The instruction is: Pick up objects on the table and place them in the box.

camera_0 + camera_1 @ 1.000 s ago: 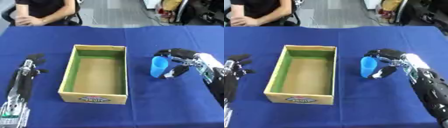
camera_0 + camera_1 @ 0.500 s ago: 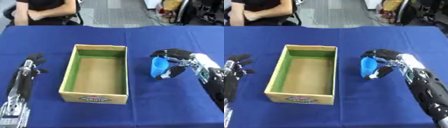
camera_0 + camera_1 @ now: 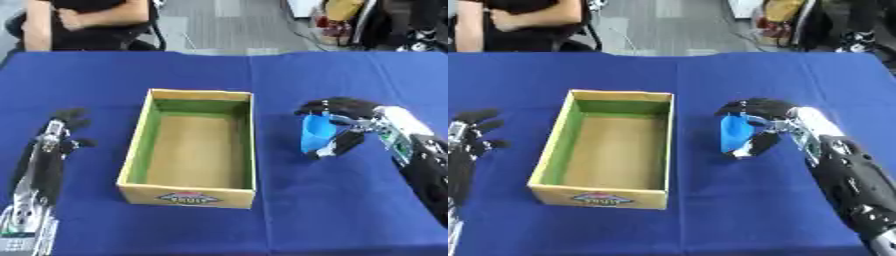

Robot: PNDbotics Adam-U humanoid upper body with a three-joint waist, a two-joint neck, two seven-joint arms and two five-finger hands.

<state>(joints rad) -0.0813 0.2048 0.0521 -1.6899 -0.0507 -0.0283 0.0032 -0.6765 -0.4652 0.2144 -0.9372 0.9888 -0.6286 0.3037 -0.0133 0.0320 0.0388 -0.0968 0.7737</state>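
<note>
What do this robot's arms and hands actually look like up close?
Both arms are mostly black. The right robot hand has dark fingers, a silver-white wrist section and small green markings on the forearm. The left robot hand is black too, on a slim arm with silver metal parts running along it.

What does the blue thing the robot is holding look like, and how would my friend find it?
Find the open cardboard box in the middle of the blue table. To its right, the robot's right hand curls around a small blue cup. It is a lighter, brighter blue than the cloth, and the only thing any hand holds.
</note>
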